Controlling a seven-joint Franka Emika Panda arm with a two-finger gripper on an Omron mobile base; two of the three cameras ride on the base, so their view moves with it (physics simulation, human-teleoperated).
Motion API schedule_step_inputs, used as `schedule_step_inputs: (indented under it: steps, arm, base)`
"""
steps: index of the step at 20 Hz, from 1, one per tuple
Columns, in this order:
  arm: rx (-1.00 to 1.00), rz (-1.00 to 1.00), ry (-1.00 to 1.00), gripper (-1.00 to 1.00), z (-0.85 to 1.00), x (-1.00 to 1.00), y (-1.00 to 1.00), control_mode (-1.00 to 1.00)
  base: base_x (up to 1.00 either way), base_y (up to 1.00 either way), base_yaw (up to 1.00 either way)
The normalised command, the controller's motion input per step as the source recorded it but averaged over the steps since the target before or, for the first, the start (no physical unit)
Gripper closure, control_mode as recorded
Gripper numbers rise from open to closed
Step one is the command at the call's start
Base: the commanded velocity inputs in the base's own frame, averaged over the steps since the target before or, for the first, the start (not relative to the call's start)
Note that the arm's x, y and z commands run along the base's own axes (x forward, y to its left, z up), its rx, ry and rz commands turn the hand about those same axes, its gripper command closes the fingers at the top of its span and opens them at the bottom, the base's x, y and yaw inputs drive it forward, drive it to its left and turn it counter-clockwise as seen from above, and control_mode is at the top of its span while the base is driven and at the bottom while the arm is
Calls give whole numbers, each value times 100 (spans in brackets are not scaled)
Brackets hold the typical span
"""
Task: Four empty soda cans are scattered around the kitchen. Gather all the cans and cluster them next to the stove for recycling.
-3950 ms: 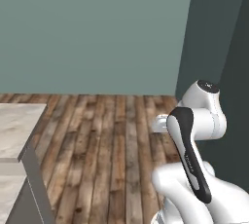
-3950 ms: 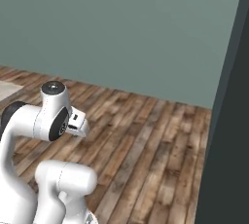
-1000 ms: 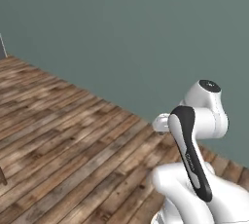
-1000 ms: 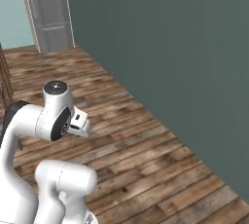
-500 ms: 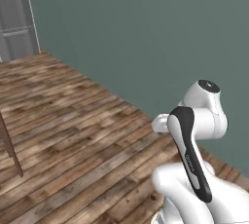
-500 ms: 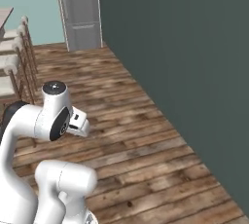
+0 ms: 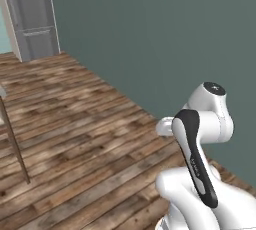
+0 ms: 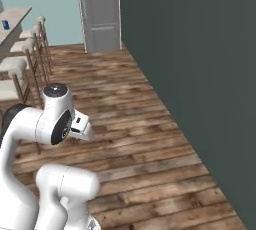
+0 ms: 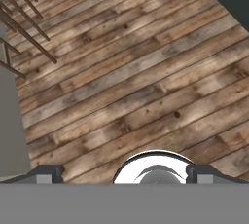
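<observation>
Hand view shows our gripper (image 9: 124, 174) spread wide and empty over bare wood floor (image 9: 146, 72), so (judging we are between pickups) we next seek a soda can (image 8: 5, 25), far ahead on the counter (image 8: 15, 16).

Wooden floor (image 8: 150, 139), dark wall (image 8: 200, 49), grey door (image 8: 101, 11), stools (image 8: 20, 69).

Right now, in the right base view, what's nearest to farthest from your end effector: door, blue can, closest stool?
From the end effector:
1. Closest stool, just left.
2. Blue can, on the far-left counter.
3. Grey door, far end.
</observation>
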Motion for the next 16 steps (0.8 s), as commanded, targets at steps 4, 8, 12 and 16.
schedule_step_inputs:
  steps: [4,8,12,16]
  arm:
    - [0,0,0,-100,0,0,0,100]
    - [0,0,0,-100,0,0,0,100]
    - [0,0,0,-100,0,0,0,100]
    - [0,0,0,-100,0,0,0,100]
  base:
    - [63,-20,25]
    - [63,-19,26]
    - [64,-21,24]
    - [66,-22,20]
